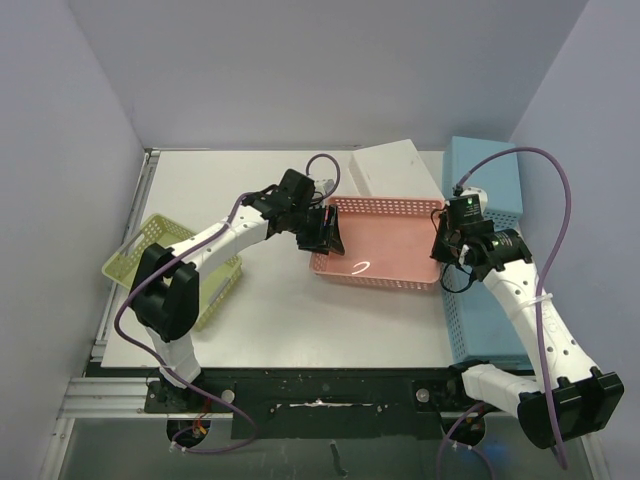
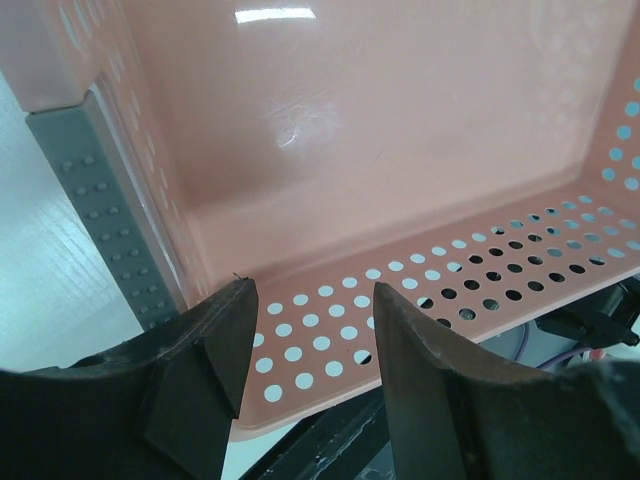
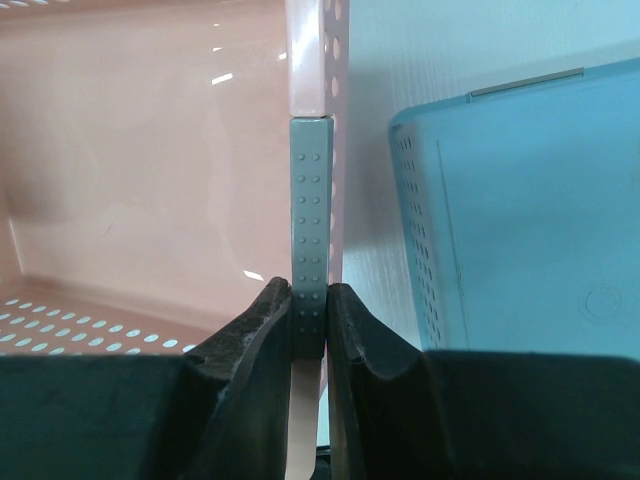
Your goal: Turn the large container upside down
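The large container is a pink perforated basket [image 1: 380,245], open side up, in the middle of the table. My right gripper [image 1: 443,245] is shut on the grey dotted strip [image 3: 309,200] of its right rim, seen pinched between the fingers in the right wrist view [image 3: 309,290]. My left gripper [image 1: 328,232] is at the basket's left end with its jaws open [image 2: 312,290]. They hover over the perforated wall [image 2: 330,340]. The left rim's grey strip [image 2: 105,210] lies just outside my left finger, not gripped. I cannot tell if the basket is off the table.
A blue perforated container [image 1: 485,185] lies along the right edge, close beside my right gripper, and also shows in the right wrist view [image 3: 520,220]. A white box [image 1: 395,168] sits behind the pink basket. A yellow-green basket [image 1: 165,255] stands at the left edge.
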{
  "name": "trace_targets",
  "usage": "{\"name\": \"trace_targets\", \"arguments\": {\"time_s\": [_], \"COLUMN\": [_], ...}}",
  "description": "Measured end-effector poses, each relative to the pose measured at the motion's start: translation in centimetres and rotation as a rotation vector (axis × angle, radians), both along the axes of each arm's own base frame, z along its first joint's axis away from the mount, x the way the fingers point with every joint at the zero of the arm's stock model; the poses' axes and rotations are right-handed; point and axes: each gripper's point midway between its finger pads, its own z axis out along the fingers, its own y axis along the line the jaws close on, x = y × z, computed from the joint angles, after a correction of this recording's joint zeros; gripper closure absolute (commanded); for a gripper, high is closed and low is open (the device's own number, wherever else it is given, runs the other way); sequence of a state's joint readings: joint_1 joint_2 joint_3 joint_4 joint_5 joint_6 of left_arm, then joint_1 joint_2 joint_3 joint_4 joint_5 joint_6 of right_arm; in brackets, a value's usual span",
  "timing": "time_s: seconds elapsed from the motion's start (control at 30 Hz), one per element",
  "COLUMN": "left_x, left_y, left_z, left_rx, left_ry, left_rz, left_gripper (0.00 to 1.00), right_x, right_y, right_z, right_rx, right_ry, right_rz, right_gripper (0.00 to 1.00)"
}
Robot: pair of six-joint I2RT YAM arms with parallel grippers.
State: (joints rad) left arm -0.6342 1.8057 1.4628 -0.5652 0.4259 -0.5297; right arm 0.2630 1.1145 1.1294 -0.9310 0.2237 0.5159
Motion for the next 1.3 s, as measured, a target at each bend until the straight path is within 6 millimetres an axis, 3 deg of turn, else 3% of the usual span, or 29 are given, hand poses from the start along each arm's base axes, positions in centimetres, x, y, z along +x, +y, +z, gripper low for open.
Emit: {"name": "trace_targets", "arguments": {"time_s": [0.1, 0.23, 0.3, 0.43, 0.47, 0.63, 0.8, 0.93, 1.1, 1.3], "left_x": [0.0, 0.1, 0.3, 0.7, 0.9, 2.4, 3.4, 4.9, 7.3, 6.0], "left_y": [0.0, 0.1, 0.2, 0.8, 1.0, 3.0, 5.4, 8.3, 13.7, 16.9], "left_z": [0.0, -0.1, -0.2, -0.4, -0.4, 0.2, 2.1, 3.8, 6.2, 8.6], "left_rx": [0.002, 0.009, 0.016, 0.031, 0.035, 0.037, 0.025, 0.015, 0.003, -0.027], "left_ry": [-0.003, -0.013, -0.019, -0.024, -0.024, -0.042, -0.088, -0.128, -0.183, -0.249], "left_rz": [-0.002, -0.004, 0.0, 0.018, 0.027, 0.087, 0.143, 0.205, 0.331, 0.405], "left_gripper": [0.51, 0.51, 0.51, 0.51, 0.51, 0.51, 0.51, 0.51, 0.51, 0.51], "right_x": [0.2, 0.0, -0.3, -0.8, -0.6, -0.2, 0.1, 0.7, 1.3, 3.1], "right_y": [0.0, -0.3, -0.5, -0.6, -0.6, -0.6, 0.0, 2.3, 8.7, 15.0], "right_z": [-0.2, -2.1, -3.4, -4.9, -4.9, -4.7, -4.7, -4.9, -5.7, -5.9], "right_rx": [0.0, -0.022, -0.037, -0.05, -0.048, -0.05, -0.023, 0.027, 0.064, 0.108], "right_ry": [-0.005, 0.035, 0.068, 0.114, 0.108, 0.092, 0.099, 0.096, 0.121, 0.128], "right_rz": [0.001, -0.006, -0.009, -0.014, -0.018, -0.017, -0.018, 0.016, 0.154, 0.208], "right_gripper": [0.94, 0.89, 0.79, 0.41, 0.36, 0.29, 0.19, 0.15, 0.14, 0.15]}}
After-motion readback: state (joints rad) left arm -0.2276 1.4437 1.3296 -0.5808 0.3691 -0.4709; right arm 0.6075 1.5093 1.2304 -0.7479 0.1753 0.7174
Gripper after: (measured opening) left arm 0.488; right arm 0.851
